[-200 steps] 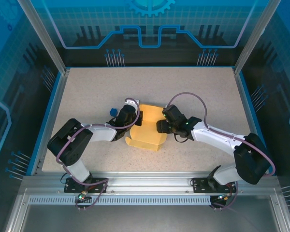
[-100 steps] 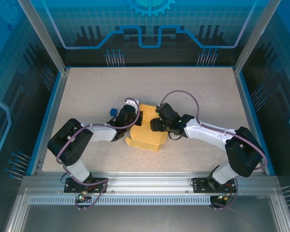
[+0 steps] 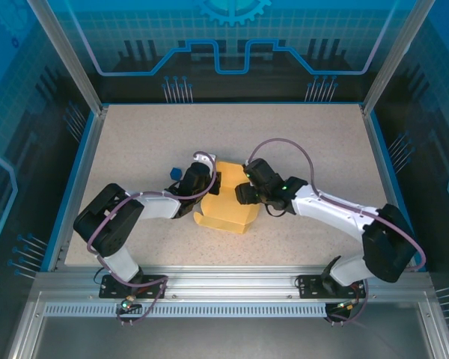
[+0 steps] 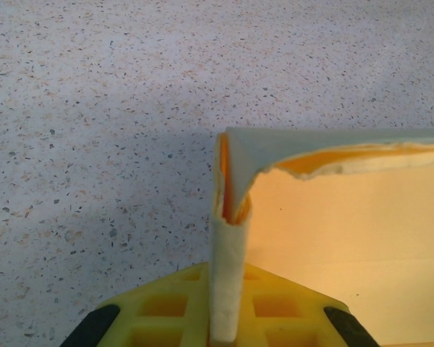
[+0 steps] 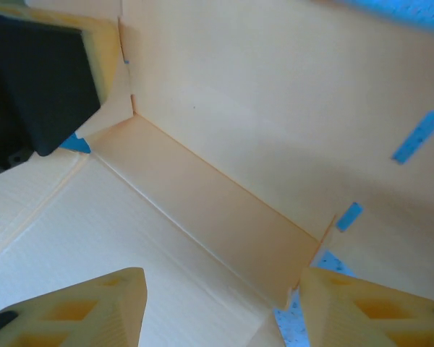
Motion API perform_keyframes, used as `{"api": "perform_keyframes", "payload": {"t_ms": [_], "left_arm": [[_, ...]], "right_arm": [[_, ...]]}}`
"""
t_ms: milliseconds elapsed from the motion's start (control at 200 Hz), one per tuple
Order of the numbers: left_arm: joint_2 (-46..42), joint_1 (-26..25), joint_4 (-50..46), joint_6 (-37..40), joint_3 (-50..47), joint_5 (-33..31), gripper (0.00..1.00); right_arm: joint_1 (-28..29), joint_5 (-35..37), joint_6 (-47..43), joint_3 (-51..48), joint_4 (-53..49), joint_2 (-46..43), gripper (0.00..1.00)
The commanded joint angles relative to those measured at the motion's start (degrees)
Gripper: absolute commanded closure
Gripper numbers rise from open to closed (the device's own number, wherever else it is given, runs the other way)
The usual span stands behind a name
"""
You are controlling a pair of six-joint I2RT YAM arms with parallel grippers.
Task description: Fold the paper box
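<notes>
The box (image 3: pixel 226 212) lies mid-worktop (image 3: pixel 135 142). The left end effector (image 4: pixel 228 314) pinches its left wall upright, likely to steady it. The right end effector (image 5: pixel 220 289), spread, hangs over the inside, seemingly to press a flap.

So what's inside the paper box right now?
The right wrist view shows bare creased panels of the paper box, nothing lying on them. The right gripper hangs open over it; from above, that gripper hides part of the interior.
</notes>
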Motion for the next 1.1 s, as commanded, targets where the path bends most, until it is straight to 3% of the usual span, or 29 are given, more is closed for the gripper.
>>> {"api": "perform_keyframes", "payload": {"t_ms": [0, 385, 625, 810, 971, 1096], "left_arm": [[-1.15, -0.44, 0.12, -0.61, 0.62, -0.64, 0.88], [-1.77, -0.43, -0.5, -0.83, 0.62, -0.84, 0.88], [-2.2, -0.43, -0.71, -0.9, 0.69, -0.76, 0.88], [-2.42, -0.41, -0.8, -0.79, 0.55, -0.85, 0.87], [-2.54, -0.39, -0.88, -0.72, 0.74, -0.72, 0.88], [-2.55, -0.37, -0.97, -0.73, 0.74, -0.68, 0.87]], "right_arm": [[0.59, 0.95, -4.82, 1.69, -3.93, -3.62, 0.41], [-2.98, -2.48, -16.31, 2.22, -10.42, -14.29, 0.4], [-15.64, -14.89, -13.83, -5.8, -4.17, -21.49, 0.38], [-23.79, -20.27, -9.04, -12.5, 0.28, -19.88, 0.44], [-25.17, -21.34, -8.52, -15.28, 4.34, -16.58, 0.45], [-25.42, -26.72, -8.74, -16.38, 9.08, -13.17, 0.46]]}}
